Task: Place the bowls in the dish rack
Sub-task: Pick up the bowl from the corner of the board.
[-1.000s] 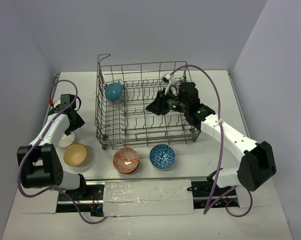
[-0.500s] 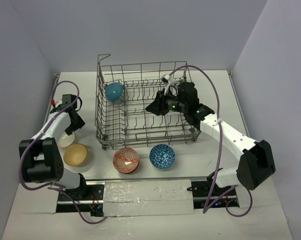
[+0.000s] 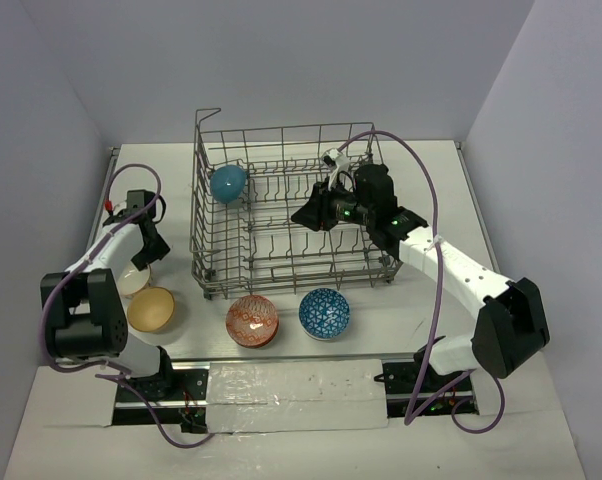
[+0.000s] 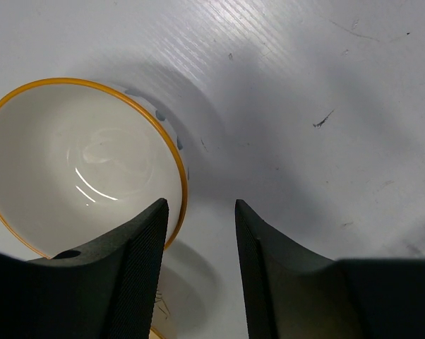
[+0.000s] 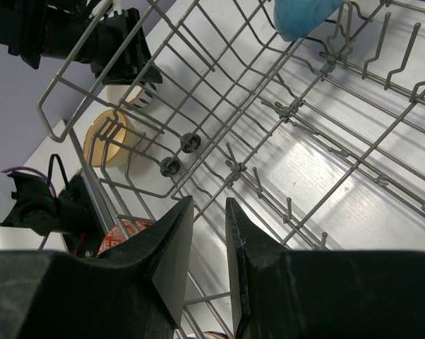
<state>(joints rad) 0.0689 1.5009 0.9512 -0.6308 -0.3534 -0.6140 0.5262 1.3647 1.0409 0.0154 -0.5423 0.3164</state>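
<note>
Dish rack [image 3: 281, 215] sits mid-table w/ teal bowl [image 3: 228, 183] already inside; right gripper [image 5: 207, 212] unchanged over the tines, jaws slightly apart, empty; left gripper [image 4: 198, 219] has narrowed astride the white bowl [image 4: 78, 162] rim, left of rack, not yet clamped, so pickup looks imminent; tan bowl [image 3: 150, 309], red bowl [image 3: 252, 320], blue bowl [image 3: 324, 313] still wait.

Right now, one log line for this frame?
left gripper: open, over white bowl rim | right gripper: open, empty, over dish rack | racked: teal bowl
</note>
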